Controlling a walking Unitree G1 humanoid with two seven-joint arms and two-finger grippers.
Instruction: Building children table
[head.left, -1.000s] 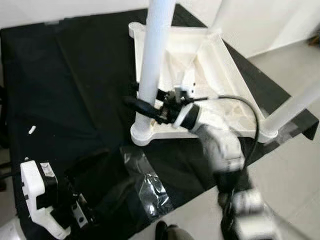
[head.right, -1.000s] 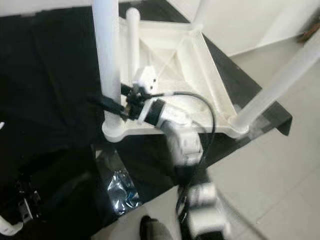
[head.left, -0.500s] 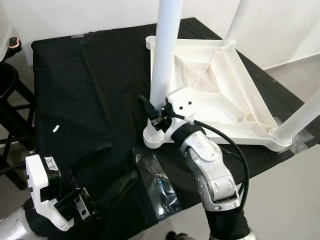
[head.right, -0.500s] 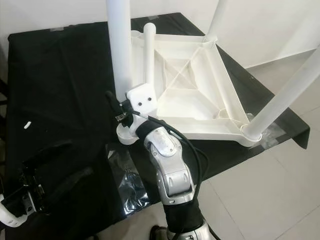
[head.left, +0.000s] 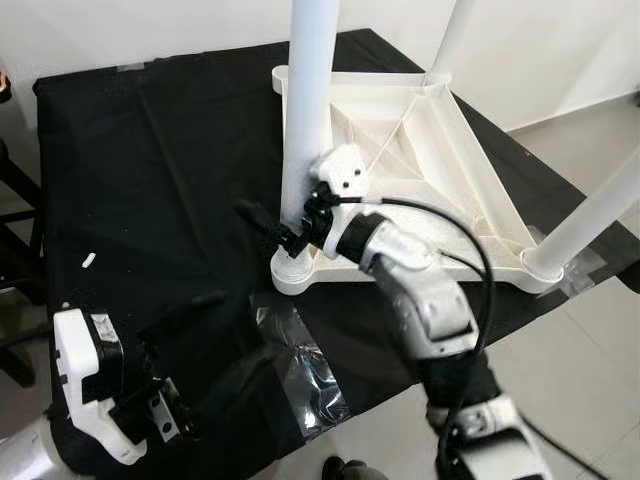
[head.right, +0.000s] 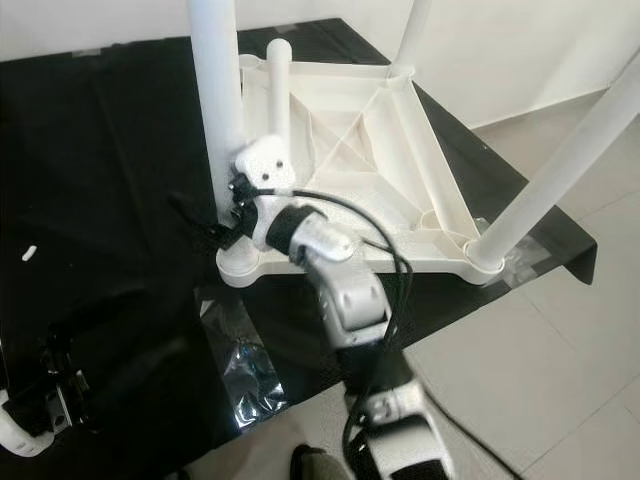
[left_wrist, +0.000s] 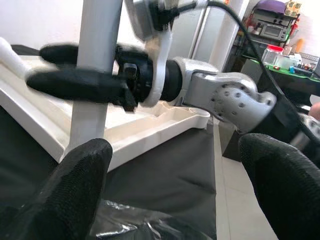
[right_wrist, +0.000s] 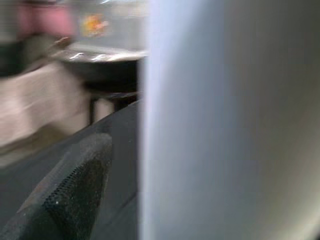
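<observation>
1. The biggest risk, as I judge it, is the near table leg (head.left: 303, 120) seating crooked in its corner socket (head.left: 296, 272) — the right gripper (head.left: 283, 226) is around it well up, some way above the socket, so a sideways push from the arm could lever the long tube off vertical or strip the joint.
2. A second risk is the whole upturned tabletop (head.left: 440, 170) sliding on the black cloth (head.left: 150, 150). It lies underside up and nothing else pins it, so a twist at one corner could drag it toward the table's edge, where another leg (head.left: 590, 215) already stands near the overhang.
3. The grip itself may slip: the leg is smooth and round, and the black fingers (left_wrist: 75, 82) straddle it one on each side, open around the tube as far as I can tell.
4. The right arm reaches forward across the tabletop's near edge, wrist bent leftward so the fingers cross the leg roughly level.
5. The left gripper (head.left: 205, 345) hovers well above the cloth beside a crumpled plastic bag (head.left: 305, 370) — its fingers spread wide, holding nothing.
</observation>
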